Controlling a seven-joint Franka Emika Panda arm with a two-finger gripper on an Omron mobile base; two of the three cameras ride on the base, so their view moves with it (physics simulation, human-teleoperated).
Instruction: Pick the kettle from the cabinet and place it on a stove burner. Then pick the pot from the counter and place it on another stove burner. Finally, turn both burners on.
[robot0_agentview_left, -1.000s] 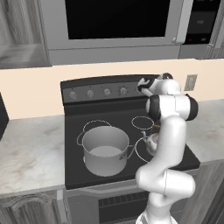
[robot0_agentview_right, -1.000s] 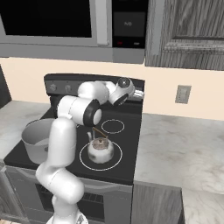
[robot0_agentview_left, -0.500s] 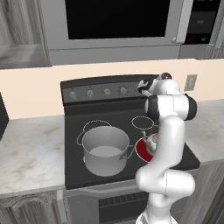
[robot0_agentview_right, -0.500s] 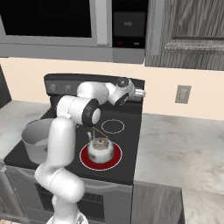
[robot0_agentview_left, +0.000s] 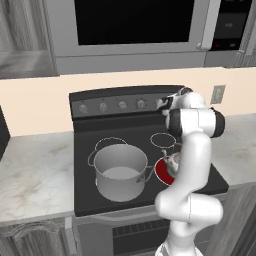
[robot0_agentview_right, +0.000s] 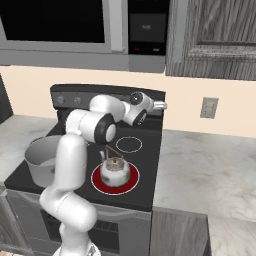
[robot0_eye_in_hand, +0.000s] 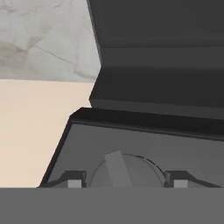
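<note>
On the left, the pale marbled tabletop (robot0_agentview_left: 35, 175) meets the black glass cooktop (robot0_agentview_left: 95, 200). The pot (robot0_agentview_left: 120, 172), plain grey metal, straight-sided, with small loop handles and no lid, stands on the cooktop's front left burner. To its right, the small shiny silver kettle (robot0_agentview_right: 115, 169) with a thin dark arched handle sits on a burner (robot0_agentview_right: 131, 181) that glows red. The white arm rises from the front, bends up over the kettle and reaches to the stove's back panel. There the end effector (robot0_eye_in_hand: 125, 183) faces a round grey knob (robot0_eye_in_hand: 124, 170) with a raised bar, its fingertips (robot0_eye_in_hand: 75, 182) apart on either side of it, gripping nothing. Kettle and pot lie well below and in front of it.
</note>
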